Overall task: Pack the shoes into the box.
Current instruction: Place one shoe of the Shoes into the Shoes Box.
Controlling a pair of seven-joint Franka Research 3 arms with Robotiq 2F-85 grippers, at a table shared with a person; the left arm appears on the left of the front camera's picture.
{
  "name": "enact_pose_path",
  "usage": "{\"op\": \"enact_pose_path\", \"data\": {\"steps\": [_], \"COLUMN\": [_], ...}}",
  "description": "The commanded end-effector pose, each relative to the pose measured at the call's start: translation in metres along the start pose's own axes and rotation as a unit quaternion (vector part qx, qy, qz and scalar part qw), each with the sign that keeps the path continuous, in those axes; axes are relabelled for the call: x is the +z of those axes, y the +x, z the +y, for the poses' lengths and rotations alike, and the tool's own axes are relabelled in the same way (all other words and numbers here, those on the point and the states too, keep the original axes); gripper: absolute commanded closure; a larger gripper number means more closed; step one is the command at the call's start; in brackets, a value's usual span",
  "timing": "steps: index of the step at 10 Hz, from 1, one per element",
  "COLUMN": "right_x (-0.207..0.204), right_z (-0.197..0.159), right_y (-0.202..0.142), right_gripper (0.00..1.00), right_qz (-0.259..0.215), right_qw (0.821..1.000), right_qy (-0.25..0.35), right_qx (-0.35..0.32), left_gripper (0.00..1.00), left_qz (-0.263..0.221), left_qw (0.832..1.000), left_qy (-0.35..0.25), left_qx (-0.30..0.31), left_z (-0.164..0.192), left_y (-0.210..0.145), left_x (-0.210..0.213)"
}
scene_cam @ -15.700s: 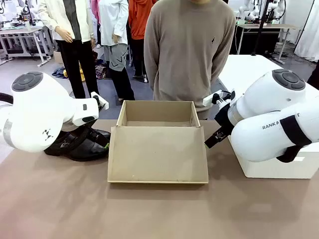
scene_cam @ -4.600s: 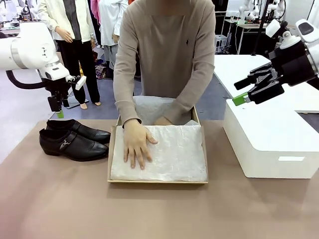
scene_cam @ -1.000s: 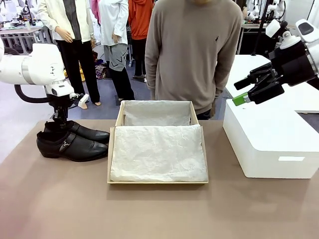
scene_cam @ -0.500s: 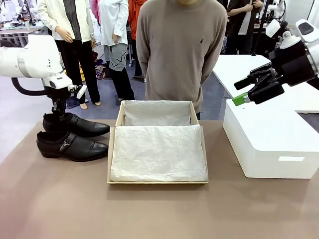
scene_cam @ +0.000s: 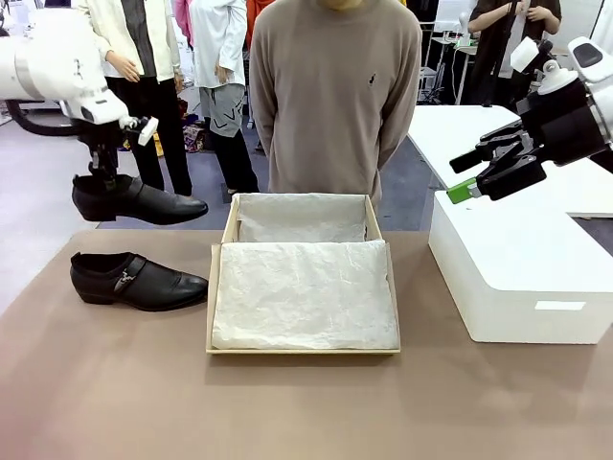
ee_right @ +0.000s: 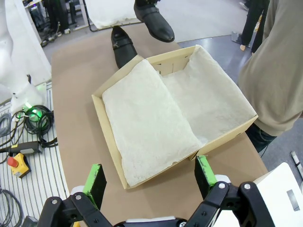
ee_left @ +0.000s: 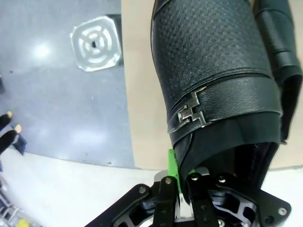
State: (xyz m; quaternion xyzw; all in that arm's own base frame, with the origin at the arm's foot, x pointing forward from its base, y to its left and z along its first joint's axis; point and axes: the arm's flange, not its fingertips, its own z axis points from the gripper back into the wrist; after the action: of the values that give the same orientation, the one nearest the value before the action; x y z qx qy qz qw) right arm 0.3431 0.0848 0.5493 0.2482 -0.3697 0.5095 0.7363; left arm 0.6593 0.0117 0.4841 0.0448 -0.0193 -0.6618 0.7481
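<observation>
L tool (scene_cam: 100, 178) grips airborne shoe (scene_cam: 144, 202) at heel rim; other shoe (scene_cam: 134, 281) on table (scene_cam: 115, 393) beside box (scene_cam: 217, 287); R tool (scene_cam: 458, 177) spread wide.

Glossy leather shoes (scene_cam: 139, 281) with metal buckle (ee_left: 191, 109); matt cardboard box (scene_cam: 231, 220) lined with crinkled tissue paper (scene_cam: 302, 292).

Two shoes (scene_cam: 137, 279) — one box (scene_cam: 231, 222), one white block (scene_cam: 517, 278), one person (scene_cam: 335, 96) at the table

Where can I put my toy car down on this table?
The wide bare strip of table in front of the box is free. So is a thin gap between box and white block. Left of the box is crowded: one shoe lies there, and the left gripper holds the other shoe up.
</observation>
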Motion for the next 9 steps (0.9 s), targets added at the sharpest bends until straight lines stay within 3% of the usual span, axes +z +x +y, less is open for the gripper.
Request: {"op": "enact_pose_path", "data": {"steps": [1,5,9], "right_x": [-0.003,-0.003,-0.003], "right_z": [-0.003,-0.003,-0.003], "right_y": [0.001,0.001,0.001], "right_gripper": [0.0,0.0,0.0], "right_qz": [-0.015,-0.015,-0.015], "right_qw": [1.0,1.0,1.0], "right_qy": [0.001,0.001,0.001], "right_qx": [0.015,0.015,0.015], "left_gripper": [1.0,1.0,1.0], "left_qz": [0.002,-0.006,-0.014], "left_qw": [1.0,0.999,0.999], "left_qy": [-0.009,-0.045,-0.046], "left_qx": [0.001,0.007,0.008], "left_z": [-0.006,-0.038,-0.059], "left_y": [0.013,0.057,0.102], "left_x": [0.031,0.07,0.077]}}
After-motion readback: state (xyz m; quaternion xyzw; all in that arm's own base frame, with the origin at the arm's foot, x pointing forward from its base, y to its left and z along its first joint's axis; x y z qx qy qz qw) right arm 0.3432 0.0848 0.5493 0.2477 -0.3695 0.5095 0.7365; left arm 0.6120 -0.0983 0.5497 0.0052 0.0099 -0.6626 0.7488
